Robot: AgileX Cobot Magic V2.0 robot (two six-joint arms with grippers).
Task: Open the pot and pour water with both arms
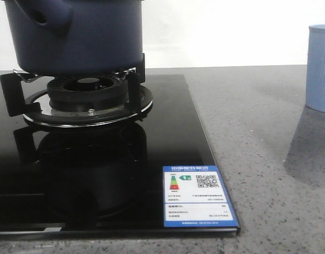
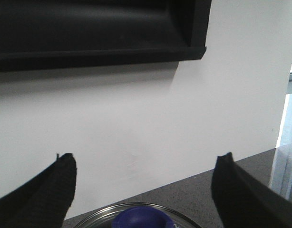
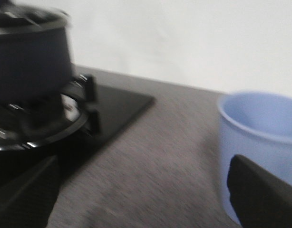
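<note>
Left wrist view: pot point(image 2: 139, 217) between fingers point(image 2: 55, 190).

- Pot point(image 1: 78, 37): large, round, dark navy blue, matte straight sides; upper left of the front view, upright on the burner supports.
- Stubby hollow tubular handle projecting from its side, open end showing.
- Lid on, per right wrist view; blurred there.

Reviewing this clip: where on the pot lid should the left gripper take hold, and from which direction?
Grip the blue knob at the centre of the glass lid, coming straight down from above. It likely is the lid's only raised part, and the open left gripper already straddles it, one finger on each side.
</note>
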